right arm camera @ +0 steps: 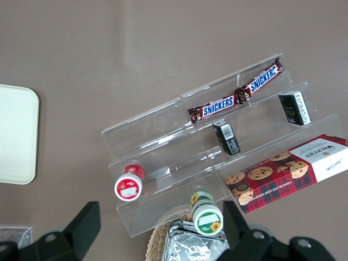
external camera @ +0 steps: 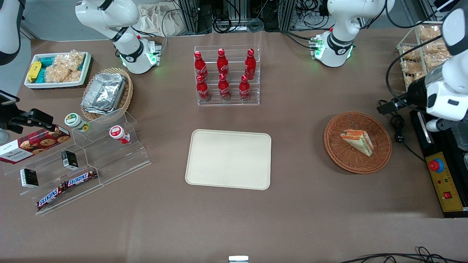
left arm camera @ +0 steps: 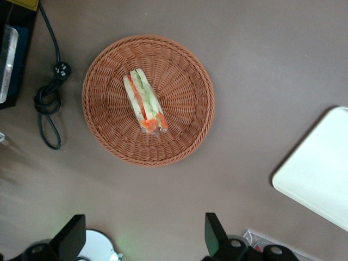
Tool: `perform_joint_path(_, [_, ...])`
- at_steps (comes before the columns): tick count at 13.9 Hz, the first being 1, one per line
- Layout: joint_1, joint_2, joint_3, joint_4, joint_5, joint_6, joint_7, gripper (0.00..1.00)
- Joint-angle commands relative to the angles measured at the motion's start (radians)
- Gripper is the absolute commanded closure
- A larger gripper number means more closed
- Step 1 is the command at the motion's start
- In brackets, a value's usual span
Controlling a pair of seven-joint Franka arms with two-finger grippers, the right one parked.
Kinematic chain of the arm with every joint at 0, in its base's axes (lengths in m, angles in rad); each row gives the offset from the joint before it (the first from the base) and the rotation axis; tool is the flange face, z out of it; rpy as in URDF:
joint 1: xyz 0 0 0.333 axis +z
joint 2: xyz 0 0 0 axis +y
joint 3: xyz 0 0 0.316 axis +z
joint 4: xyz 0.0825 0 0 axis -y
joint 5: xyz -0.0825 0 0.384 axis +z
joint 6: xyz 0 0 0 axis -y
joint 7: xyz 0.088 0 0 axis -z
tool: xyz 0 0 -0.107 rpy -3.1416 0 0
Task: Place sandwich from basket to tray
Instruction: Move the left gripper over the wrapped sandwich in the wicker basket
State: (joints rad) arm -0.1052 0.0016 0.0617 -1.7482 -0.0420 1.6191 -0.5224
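The sandwich (external camera: 357, 141), a pale bread wedge with orange, red and green layers, lies in the round reddish-brown wicker basket (external camera: 336, 146) toward the working arm's end of the table. Both also show in the left wrist view, the sandwich (left arm camera: 144, 102) near the middle of the basket (left arm camera: 185, 130). The cream tray (external camera: 229, 159) lies flat and bare at the table's middle; one corner of it shows in the left wrist view (left arm camera: 321, 174). My left gripper (left arm camera: 144, 228) hangs high above the table, off the basket's rim, open and empty. It also shows in the front view (external camera: 393, 105).
A black cable with a plug (external camera: 398, 138) and a control box (external camera: 444, 182) lie beside the basket. A rack of red bottles (external camera: 226, 75) stands farther from the camera than the tray. An acrylic shelf with snacks (external camera: 84, 164) and a tan basket of foil containers (external camera: 106, 93) are toward the parked arm's end.
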Motion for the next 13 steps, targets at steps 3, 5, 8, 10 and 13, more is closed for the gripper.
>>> perform_joint_path(3, [-0.007, -0.092, 0.013, -0.252, 0.019, 0.209, -0.062, 0.01])
perform_joint_path(5, [-0.007, -0.089, 0.015, -0.31, 0.021, 0.283, -0.099, 0.01])
perform_joint_path(8, [-0.007, -0.087, 0.015, -0.42, 0.024, 0.411, -0.145, 0.01])
perform_joint_path(10, [-0.007, -0.074, 0.013, -0.456, 0.066, 0.456, -0.209, 0.01])
perform_joint_path(13, [-0.008, -0.034, 0.013, -0.458, 0.09, 0.47, -0.277, 0.01])
